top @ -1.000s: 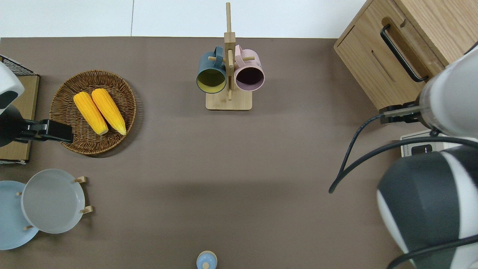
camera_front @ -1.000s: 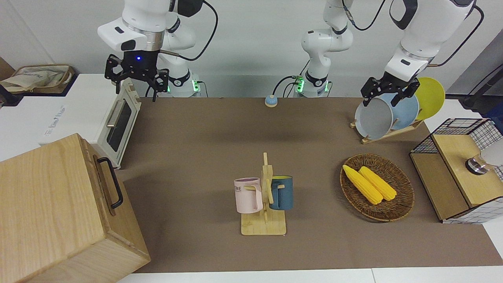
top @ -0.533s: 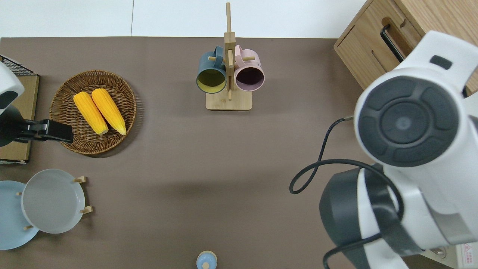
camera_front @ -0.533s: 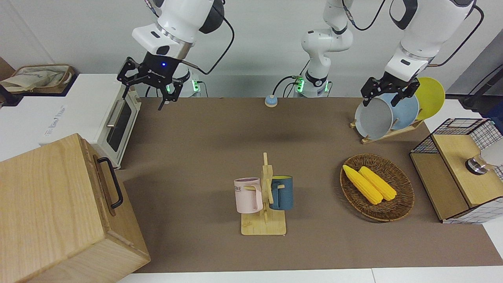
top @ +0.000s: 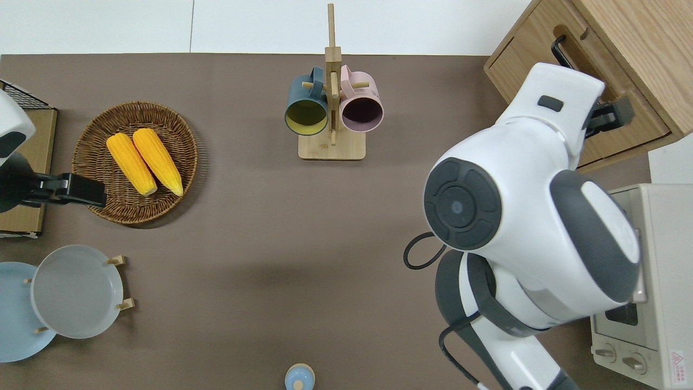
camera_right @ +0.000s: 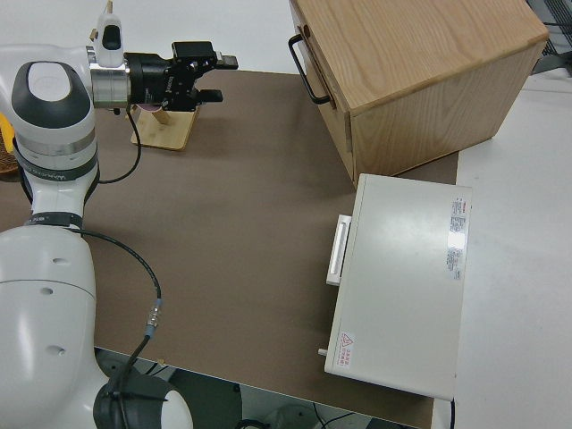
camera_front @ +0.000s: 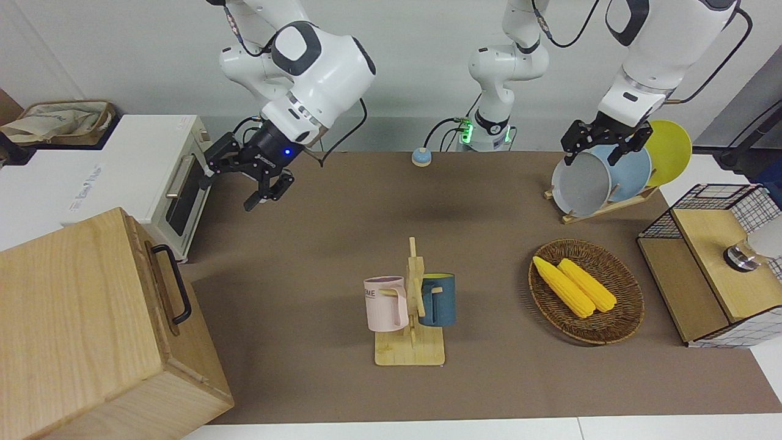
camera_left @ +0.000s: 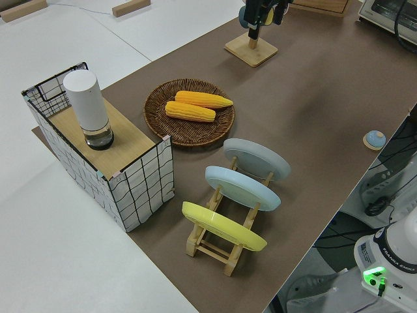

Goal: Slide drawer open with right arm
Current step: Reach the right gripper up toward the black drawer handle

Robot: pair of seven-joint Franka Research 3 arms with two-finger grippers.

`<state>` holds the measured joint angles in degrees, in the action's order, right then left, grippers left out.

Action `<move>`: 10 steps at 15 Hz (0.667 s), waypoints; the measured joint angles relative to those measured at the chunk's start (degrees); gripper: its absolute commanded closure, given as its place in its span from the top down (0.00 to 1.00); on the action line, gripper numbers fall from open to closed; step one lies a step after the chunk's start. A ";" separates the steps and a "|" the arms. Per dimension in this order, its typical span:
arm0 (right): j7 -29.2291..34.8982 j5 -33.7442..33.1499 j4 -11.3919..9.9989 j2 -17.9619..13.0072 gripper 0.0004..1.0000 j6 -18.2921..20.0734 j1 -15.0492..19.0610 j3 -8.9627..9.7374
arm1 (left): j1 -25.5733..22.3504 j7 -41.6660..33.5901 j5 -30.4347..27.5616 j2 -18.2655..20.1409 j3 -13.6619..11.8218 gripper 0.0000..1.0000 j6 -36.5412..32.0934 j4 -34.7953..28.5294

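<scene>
The right arm's black two-finger gripper (camera_front: 261, 185) hangs in the air with its fingers spread wide and nothing between them, a small blue light glowing on its black wrist. In the overhead view most of it is hidden under the arm's white shell, and only a black fingertip (top: 617, 110) shows over the front of the plain light-wood box cabinet (camera_front: 73, 324). The wide, shallow light-wood drawer (top: 587, 111) sits shut in that cabinet at about 1 o'clock in the overhead view, its black metal bar handle (camera_front: 174, 283) untouched and partly covered there by the arm.

Just beside the cabinet, nearer to the robots, stands the smooth white toaster oven (camera_right: 402, 277) with a steel handle and a dark glass door; the overhead view cuts it off at about 4 o'clock.

At 12 o'clock in the overhead view a pale wooden mug stand (top: 331, 146) carries a dark blue mug (top: 306, 111) and a pink mug (top: 361, 107). At 9 o'clock a round woven wicker basket (top: 97, 135) holds two yellow corn cobs (top: 144, 161) side by side. A slatted wooden rack (camera_left: 215, 251) holds a yellow, a light blue and a grey plate upright on edge. The wood-and-wire-mesh shelf (camera_left: 130, 169) bears a white cylinder (camera_left: 88, 107) on its top board.

The left gripper (camera_front: 605, 143) is parked, its fingers spread wide and empty.
</scene>
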<state>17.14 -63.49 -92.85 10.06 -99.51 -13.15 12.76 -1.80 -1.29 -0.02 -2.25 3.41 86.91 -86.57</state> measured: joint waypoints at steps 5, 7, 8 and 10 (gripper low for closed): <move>0.31 -10.91 -2.62 4.25 0.98 -0.03 -0.69 0.00 | 0.00 0.00 0.00 0.00 0.00 0.99 0.00 0.00; 0.48 -15.04 -4.12 5.56 0.98 -0.03 -0.66 -0.05 | 0.00 0.00 0.00 0.00 0.00 0.99 0.00 0.00; 1.59 -17.21 -5.08 6.13 0.98 -0.02 -0.54 -0.18 | 0.00 0.00 0.00 0.00 0.00 0.99 0.00 0.00; 4.30 -20.10 -6.85 6.98 0.98 -0.02 -0.17 -0.64 | 0.00 0.00 0.00 0.00 0.00 0.99 0.00 0.00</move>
<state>21.44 -83.59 -99.70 17.04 -99.54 -13.33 12.12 -1.80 -1.29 -0.02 -2.25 3.41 86.91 -86.57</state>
